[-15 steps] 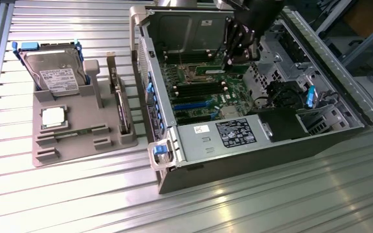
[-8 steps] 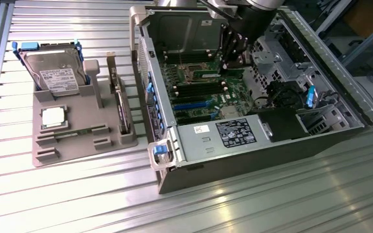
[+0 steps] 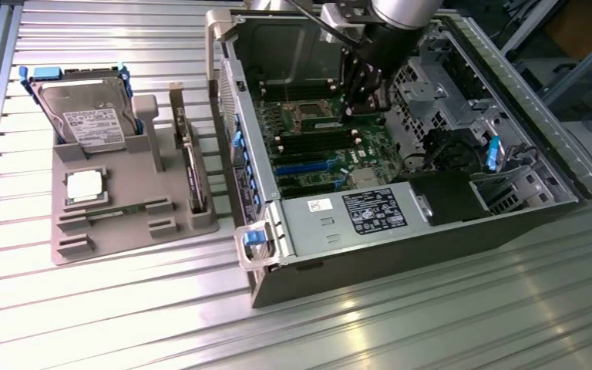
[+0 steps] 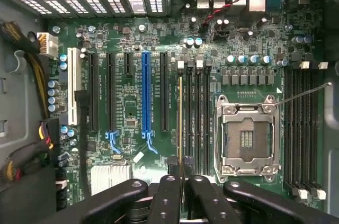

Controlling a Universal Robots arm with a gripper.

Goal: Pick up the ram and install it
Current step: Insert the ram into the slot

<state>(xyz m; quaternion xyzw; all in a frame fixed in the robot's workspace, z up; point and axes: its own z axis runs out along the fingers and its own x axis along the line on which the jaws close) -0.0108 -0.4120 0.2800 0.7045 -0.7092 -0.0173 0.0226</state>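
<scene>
Robot arm reaches down into the open PC case [image 3: 399,254], upper middle of the exterior view, w/ the gripper [image 3: 363,106] low over the motherboard [image 4: 127,102] near the CPU socket [image 4: 246,139]. From the wrist cam the black fingers [image 4: 168,200] sit nearly together, clamped on the ram [image 4: 180,128]. It's seen edge-on as a thin line running along the outermost of the memory slots [image 4: 198,118], between the socket and the blue slot [image 4: 146,94]. Can't tell if it's seated or just above the slot. Left side of the exterior view: grey tray [image 3: 121,247] on the metal table [image 3: 430,331], w/ a hard drive [image 3: 90,119] standing at its upper end, a square CPU chip [image 3: 85,186] mid-tray and an expansion card [image 3: 193,173] upright on its right edge.
</scene>
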